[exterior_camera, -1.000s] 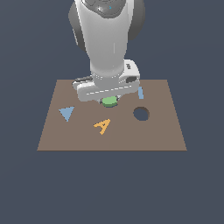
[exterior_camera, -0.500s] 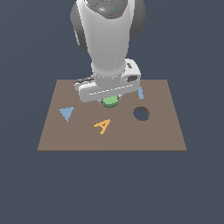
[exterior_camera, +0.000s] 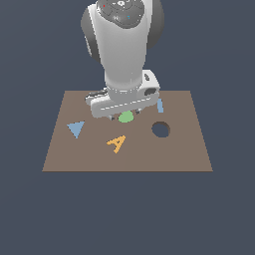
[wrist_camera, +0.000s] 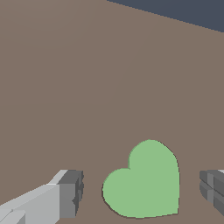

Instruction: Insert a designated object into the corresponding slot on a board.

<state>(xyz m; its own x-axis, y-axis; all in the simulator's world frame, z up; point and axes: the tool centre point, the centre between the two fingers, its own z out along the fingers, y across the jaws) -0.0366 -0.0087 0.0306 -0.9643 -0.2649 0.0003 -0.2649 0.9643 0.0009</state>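
The green heart block (wrist_camera: 144, 181) lies flat on the brown board (wrist_camera: 87, 87) with a thin dark rim around its outline, so it looks seated in the heart slot, which is otherwise hidden. My gripper (wrist_camera: 141, 190) is open, with one finger (wrist_camera: 70, 194) on each side of the heart and clear of it. In the exterior view the heart (exterior_camera: 125, 117) shows just under the hand, and the gripper (exterior_camera: 124, 113) is low over the board (exterior_camera: 174, 154).
A round dark hole (exterior_camera: 160, 129) lies at the exterior view's right of the heart. An orange letter A (exterior_camera: 116, 143) and a blue triangle (exterior_camera: 75, 128) lie on the board. A small blue piece (exterior_camera: 160, 105) sits behind the hand.
My gripper has opened, and the heart has gone down into the board. The hand stays over the green heart, which shows a touch more below the hand than before.
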